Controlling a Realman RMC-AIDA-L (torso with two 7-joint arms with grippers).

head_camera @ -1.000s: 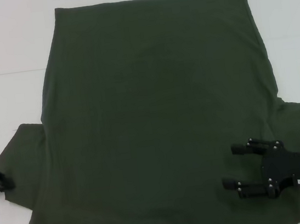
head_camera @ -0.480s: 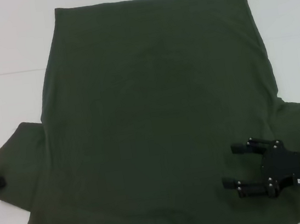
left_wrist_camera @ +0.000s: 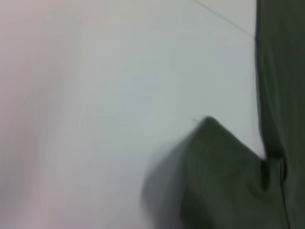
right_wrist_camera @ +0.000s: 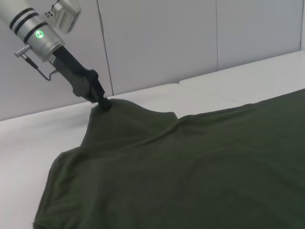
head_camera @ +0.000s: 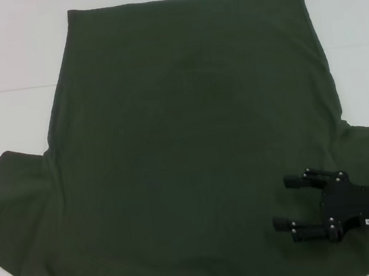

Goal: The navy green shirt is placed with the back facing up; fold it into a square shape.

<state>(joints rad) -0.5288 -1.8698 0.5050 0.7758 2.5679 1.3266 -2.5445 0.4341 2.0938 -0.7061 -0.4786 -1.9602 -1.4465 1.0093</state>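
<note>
**Left sleeve pinched, right hand open over the shirt**

While the navy green shirt (head_camera: pixel 192 144) lies spread back-up across the white surface (head_camera: pixel 4 59) in the head view, the right hand (head_camera: pixel 283 204) hovers over its near right part, fingers apart.

Left wrist view: a sleeve corner lifted off the surface.

Right wrist view: the left hand (right_wrist_camera: pixel 102 104) pinches the far sleeve's edge, raising it.

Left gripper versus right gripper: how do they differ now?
The left gripper is shut on the left sleeve edge of the navy green shirt, tenting it up; the right gripper is open by the right sleeve, holding nothing. The left gripper is outside the head view; the right gripper shows there.
</note>
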